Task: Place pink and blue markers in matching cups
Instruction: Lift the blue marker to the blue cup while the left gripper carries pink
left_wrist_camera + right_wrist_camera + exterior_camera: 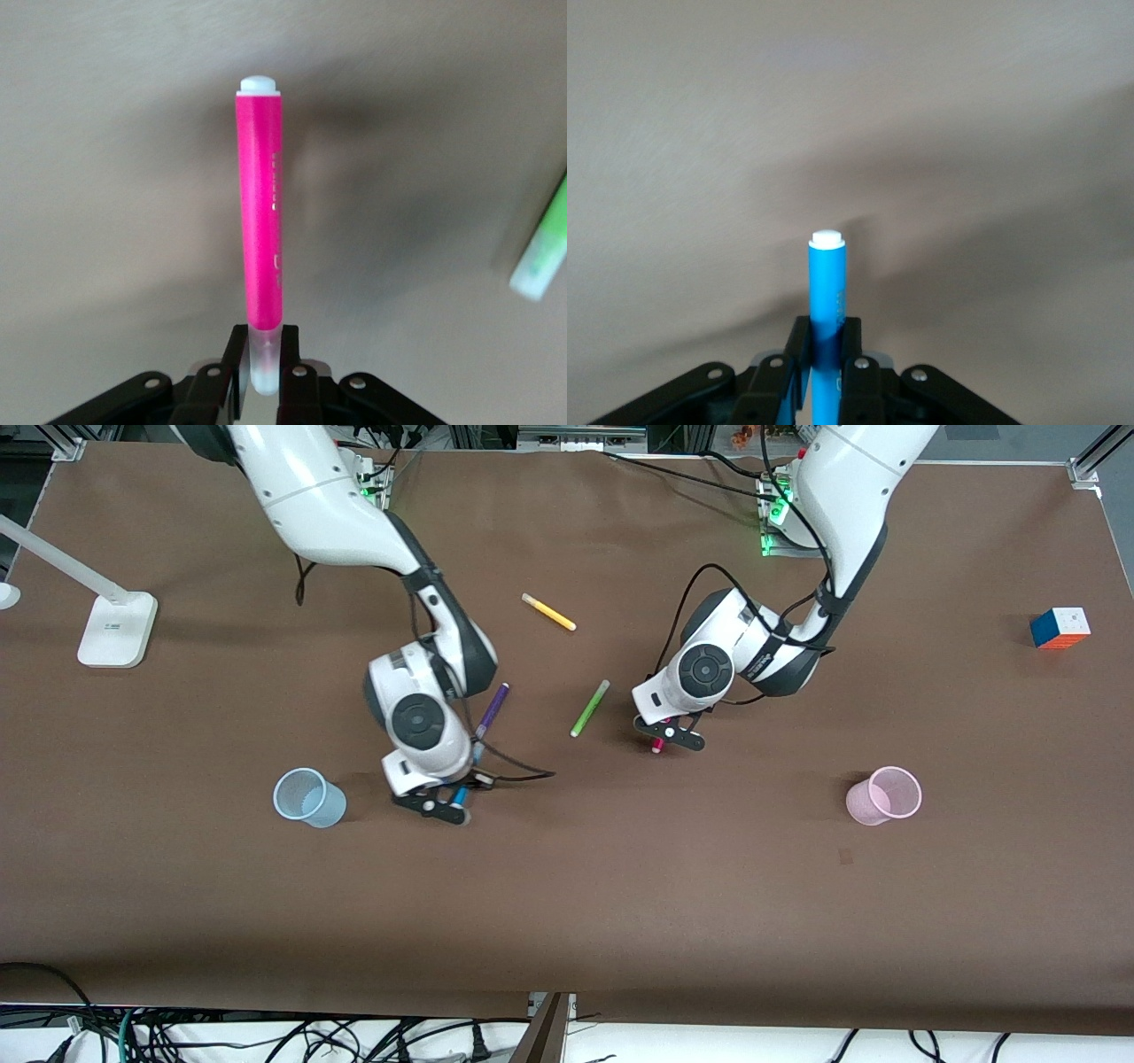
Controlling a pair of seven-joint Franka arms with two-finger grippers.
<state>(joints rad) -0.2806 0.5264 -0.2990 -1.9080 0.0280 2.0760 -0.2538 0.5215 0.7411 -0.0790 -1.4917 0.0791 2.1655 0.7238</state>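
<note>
My left gripper is shut on the pink marker by its pale cap and holds it above the table near the lime-green pen. In the left wrist view the pink marker sticks out from the gripper, white end outward. My right gripper is shut on the blue marker and holds it above the table beside the pale blue cup. In the right wrist view the blue marker sticks out from the gripper. The pale pink cup stands toward the left arm's end.
A purple pen lies by the right arm's wrist. A lime-green pen lies mid-table, also in the left wrist view. A yellow pen lies nearer the bases. A colour cube and a white lamp base sit at the table's ends.
</note>
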